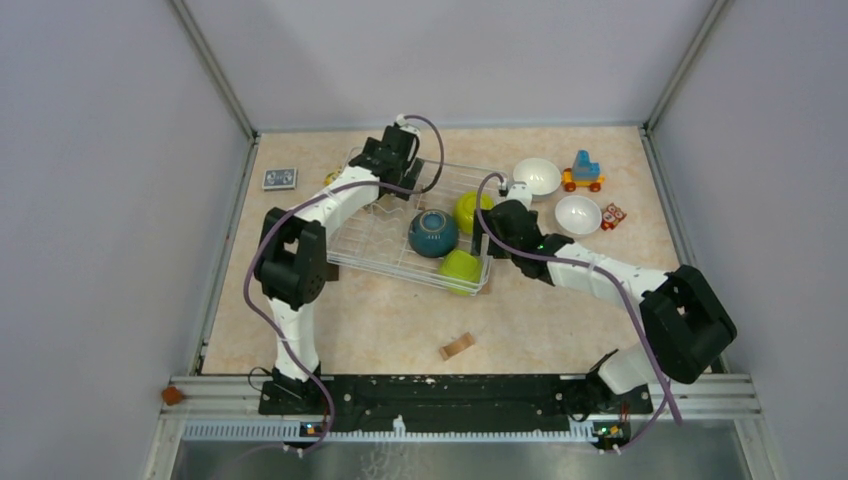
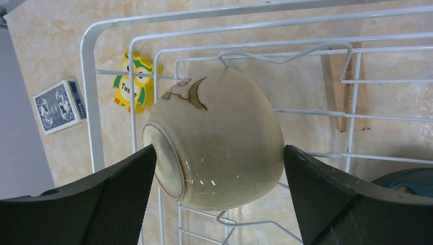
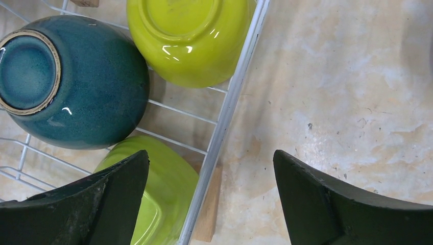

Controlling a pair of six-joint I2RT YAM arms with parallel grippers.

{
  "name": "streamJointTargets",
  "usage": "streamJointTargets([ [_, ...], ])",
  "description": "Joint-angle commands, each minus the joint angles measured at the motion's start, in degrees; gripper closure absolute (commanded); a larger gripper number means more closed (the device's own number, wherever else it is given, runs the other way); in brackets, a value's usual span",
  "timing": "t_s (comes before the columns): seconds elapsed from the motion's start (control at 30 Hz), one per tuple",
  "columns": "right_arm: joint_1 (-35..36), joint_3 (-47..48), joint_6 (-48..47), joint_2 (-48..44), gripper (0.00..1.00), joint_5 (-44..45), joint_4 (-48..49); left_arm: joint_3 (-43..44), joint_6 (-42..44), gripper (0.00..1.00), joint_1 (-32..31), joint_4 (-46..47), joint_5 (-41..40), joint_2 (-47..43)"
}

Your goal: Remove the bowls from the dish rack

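A beige marbled bench point(image 1: 400, 320) lay under both pairs of jaws. Plain pale grey walls point(image 1: 90, 200) stood beyond and to either side of them; a black rail point(image 1: 450, 390) ran behind.

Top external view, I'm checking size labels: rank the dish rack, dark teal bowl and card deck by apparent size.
Largest to smallest:
1. dish rack
2. dark teal bowl
3. card deck
None look alike.

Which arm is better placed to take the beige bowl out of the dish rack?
Left. The left end effector, open, straddles the beige bowl; the right end effector hangs over the dish rack's other side.
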Motion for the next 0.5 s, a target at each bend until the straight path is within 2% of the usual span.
streamJointTargets([
  [0.0, -0.18, 3.11, 0.29, 0.22, 0.10, 0.09, 1.20, 2.96, -0.63, 0.01, 0.34, -2.19, 2.63, 1.73],
  [0.23, -0.20, 3.43, -0.29, 0.42, 0.10, -0.02, 1.49, 6.67, -2.57, 0.01, 1.43, -6.49, 5.12, 3.76],
  [0.33, -0.14, 3.41, -0.32, 0.51, 0.10, 0.07, 1.32, 8.51, -3.41, 0.01, 1.69, -9.14, -1.43, 4.84],
  [0.47, -0.25, 3.22, -0.42, 0.19, 0.10, 0.28, 1.39, 7.66, -4.59, 0.01, 1.70, -8.12, -10.67, 3.35],
])
